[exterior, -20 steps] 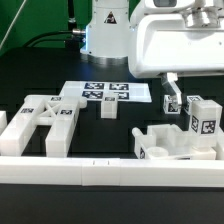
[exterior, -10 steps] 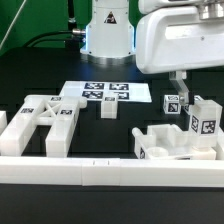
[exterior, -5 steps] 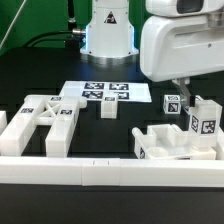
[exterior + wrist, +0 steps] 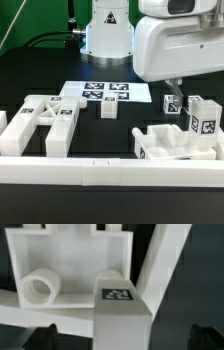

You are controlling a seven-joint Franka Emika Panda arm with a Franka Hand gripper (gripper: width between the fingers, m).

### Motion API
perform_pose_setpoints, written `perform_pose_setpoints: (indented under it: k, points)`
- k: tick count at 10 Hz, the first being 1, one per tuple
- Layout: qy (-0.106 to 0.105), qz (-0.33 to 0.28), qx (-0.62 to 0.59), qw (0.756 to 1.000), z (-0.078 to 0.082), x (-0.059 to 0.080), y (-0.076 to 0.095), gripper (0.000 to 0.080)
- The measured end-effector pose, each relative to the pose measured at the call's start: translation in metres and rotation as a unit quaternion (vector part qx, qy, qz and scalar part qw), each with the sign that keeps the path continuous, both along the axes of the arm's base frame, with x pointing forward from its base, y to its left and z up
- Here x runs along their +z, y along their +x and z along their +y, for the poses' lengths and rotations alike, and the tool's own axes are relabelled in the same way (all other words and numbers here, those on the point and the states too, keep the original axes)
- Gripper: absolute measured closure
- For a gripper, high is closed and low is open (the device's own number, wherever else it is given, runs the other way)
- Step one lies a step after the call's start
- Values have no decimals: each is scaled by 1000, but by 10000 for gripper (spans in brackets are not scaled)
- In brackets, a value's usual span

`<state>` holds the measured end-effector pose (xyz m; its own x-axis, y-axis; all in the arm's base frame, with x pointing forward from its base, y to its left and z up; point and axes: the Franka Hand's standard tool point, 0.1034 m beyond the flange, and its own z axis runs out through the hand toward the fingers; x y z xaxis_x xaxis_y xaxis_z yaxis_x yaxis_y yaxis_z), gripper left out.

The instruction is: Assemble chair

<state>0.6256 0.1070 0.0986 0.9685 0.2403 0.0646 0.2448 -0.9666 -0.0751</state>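
The chair is still in loose white pieces spread over the black worktop (image 4: 125,128). The cross-braced frame (image 4: 45,120) lies flat toward the exterior view's left, just behind the long border rail (image 4: 100,168). A short post (image 4: 108,108) stands in front of the marker board (image 4: 105,92). Toward the exterior view's right, a small tagged post (image 4: 172,103) stands beside a taller tagged block (image 4: 203,120), the post behind a chunky recessed piece (image 4: 172,146) and the block on its corner. The end effector (image 4: 122,334) hangs right above the taller tagged block, its jaws spread wide and gripping nothing. In the wrist view, the block's plain top sits between two dark, blurred fingertips (image 4: 42,334), with clear gaps on either side. Beyond the block is a boxy recess holding a round ring (image 4: 40,287).
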Motion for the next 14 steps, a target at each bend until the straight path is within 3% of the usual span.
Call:
perform_pose_setpoints:
  k: [3, 7, 8, 9, 10, 11, 14]
  points:
    - [-1, 0, -19, 1000, -4, -1, 4, 150]
    - [-2, -5, -9, 1000, 0, -14, 4, 150]
    - [-3, -5, -2, 1000, -1, -15, 3, 237]
    - [-3, -5, -3, 1000, -1, -15, 3, 237]
    - [-3, -5, -3, 1000, -1, -15, 3, 451]
    - [-3, -5, -3, 1000, -1, -15, 3, 514]
    - [4, -2, -32, 999, -2, -15, 4, 514]
